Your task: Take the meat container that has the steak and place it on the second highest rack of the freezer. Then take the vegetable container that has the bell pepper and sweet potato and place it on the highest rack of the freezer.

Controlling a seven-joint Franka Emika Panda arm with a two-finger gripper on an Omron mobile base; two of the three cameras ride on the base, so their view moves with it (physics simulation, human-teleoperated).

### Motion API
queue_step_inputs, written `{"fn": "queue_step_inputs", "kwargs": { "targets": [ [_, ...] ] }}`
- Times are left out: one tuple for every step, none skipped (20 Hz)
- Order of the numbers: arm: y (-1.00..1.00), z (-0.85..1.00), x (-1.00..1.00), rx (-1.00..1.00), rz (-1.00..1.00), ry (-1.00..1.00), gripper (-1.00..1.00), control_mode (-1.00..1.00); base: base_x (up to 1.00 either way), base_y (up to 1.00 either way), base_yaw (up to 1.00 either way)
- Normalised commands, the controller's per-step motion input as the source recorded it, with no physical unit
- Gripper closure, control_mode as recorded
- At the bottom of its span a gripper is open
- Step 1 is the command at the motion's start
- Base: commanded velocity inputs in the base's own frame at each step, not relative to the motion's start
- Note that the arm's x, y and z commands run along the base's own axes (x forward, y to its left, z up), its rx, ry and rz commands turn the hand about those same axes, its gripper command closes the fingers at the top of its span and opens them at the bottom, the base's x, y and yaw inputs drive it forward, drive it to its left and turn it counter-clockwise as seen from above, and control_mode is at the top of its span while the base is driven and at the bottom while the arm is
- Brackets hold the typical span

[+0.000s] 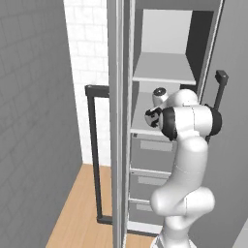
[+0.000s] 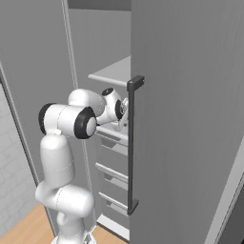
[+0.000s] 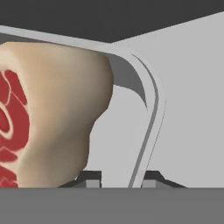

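The meat container [image 3: 151, 109] is a pale-grey shallow tray resting on a light-grey shelf [image 3: 192, 87] of the freezer [image 1: 164, 68]. The steak [image 3: 52, 113] lies in it, red with a broad pale edge. My gripper [image 3: 120, 180] straddles the tray's near rim. Its jaws are slightly open, with a gap between the left fingertip [image 3: 92, 179] and the rim. In both base views the arm reaches into the cabinet at the second highest shelf [image 1: 140, 128], and in the right one the hand [image 2: 123, 113] sits partly behind the door handle.
The highest shelf [image 1: 162, 68] is just above the hand. Grey drawers [image 1: 152, 155] stack below it. The open freezer door [image 2: 190, 119] with its dark bar handle [image 2: 131, 143] stands close on the right. Another dark bar [image 1: 94, 145] and a white tiled wall are to the left.
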Motion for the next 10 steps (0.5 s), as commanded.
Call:
{"fn": "queue_step_inputs", "kwargs": {
  "targets": [
    [0.0, 0.0, 0.0, 0.0, 0.0, 0.0, 1.0, -1.0, 0.0, 0.0, 0.0],
    [0.0, 0.0, 0.0, 0.0, 0.0, 0.0, 1.0, -1.0, 0.0, 0.0, 0.0],
    [0.0, 0.0, 0.0, 0.0, 0.0, 0.0, 1.0, -1.0, 0.0, 0.0, 0.0],
    [0.0, 0.0, 0.0, 0.0, 0.0, 0.0, 1.0, -1.0, 0.0, 0.0, 0.0],
    [0.0, 0.0, 0.0, 0.0, 0.0, 0.0, 1.0, -1.0, 0.0, 0.0, 0.0],
    [0.0, 0.0, 0.0, 0.0, 0.0, 0.0, 1.0, -1.0, 0.0, 0.0, 0.0],
    [0.0, 0.0, 0.0, 0.0, 0.0, 0.0, 1.0, -1.0, 0.0, 0.0, 0.0],
    [0.0, 0.0, 0.0, 0.0, 0.0, 0.0, 1.0, -1.0, 0.0, 0.0, 0.0],
    [0.0, 0.0, 0.0, 0.0, 0.0, 0.0, 1.0, -1.0, 0.0, 0.0, 0.0],
    [0.0, 0.0, 0.0, 0.0, 0.0, 0.0, -1.0, -1.0, 0.0, 0.0, 0.0]
  ]
}}
